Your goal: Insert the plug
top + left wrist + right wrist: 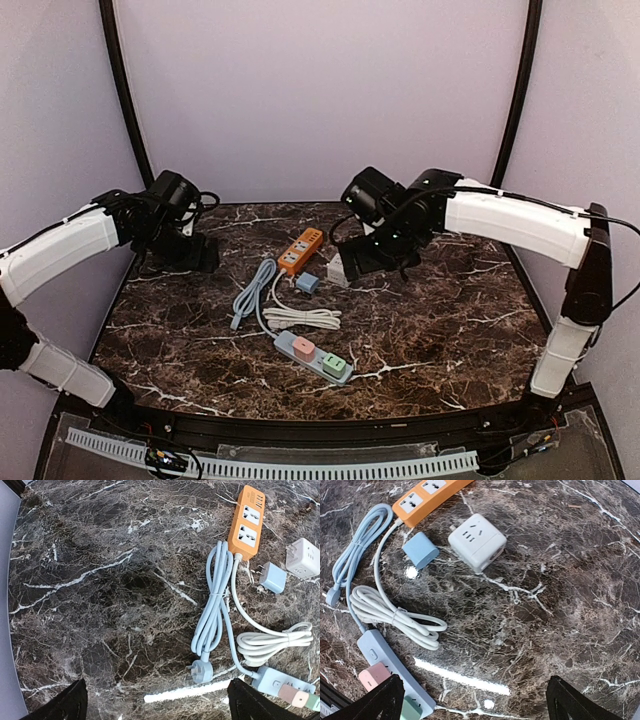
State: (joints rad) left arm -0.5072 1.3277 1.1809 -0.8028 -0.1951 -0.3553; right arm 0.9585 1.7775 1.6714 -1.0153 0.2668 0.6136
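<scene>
Both your pincers are hanging above the table [570, 595] with nothing in them. The left pincer [162, 706] has its fingers spread wide, and so does the right pincer [480, 701].

Count from there:
- **Plug:** one small blue plug [420, 550]. It's a squarish pale blue block lying on its side, with metal prongs poking out toward the orange strip in the left wrist view. It sits between the orange power strip [427, 495] and a white cube adapter [477, 541], close to both but touching neither.
- **Strips:** two. The orange one shows two free sockets. The blue-grey strip [387, 655] nearer you has a pink block [374, 676] and a green block [411, 707] sitting on it.
- **Cables:** two tied bundles, a light blue cable [212, 605] ending in a three-pin plug [201, 672] and a white cable [395, 616].
</scene>
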